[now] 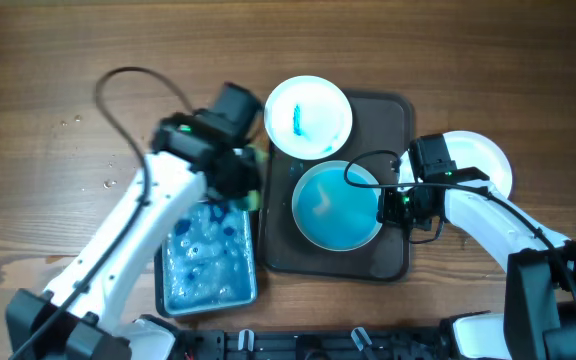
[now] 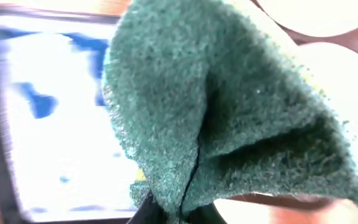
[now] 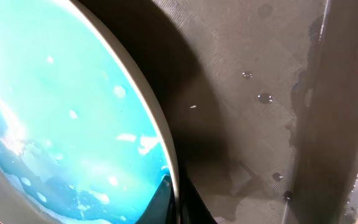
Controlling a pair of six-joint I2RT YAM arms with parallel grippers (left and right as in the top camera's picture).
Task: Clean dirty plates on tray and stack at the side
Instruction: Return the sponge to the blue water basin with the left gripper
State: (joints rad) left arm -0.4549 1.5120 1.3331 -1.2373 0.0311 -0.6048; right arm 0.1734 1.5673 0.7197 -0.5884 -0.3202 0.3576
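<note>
A dark tray (image 1: 393,250) holds two plates. The near plate (image 1: 333,210) is covered in blue liquid; my right gripper (image 1: 388,205) is shut on its right rim, seen close in the right wrist view (image 3: 173,199), where the blue plate (image 3: 55,112) fills the left. The far plate (image 1: 308,117) is white with a blue smear and overhangs the tray's back edge. My left gripper (image 1: 240,185) is shut on a green sponge (image 2: 229,118), held at the tray's left edge above the soapy tub.
A tub of blue soapy water (image 1: 208,262) stands left of the tray. A clean white plate (image 1: 483,160) lies on the table right of the tray, partly under my right arm. Cables loop over the tray and the table's back left.
</note>
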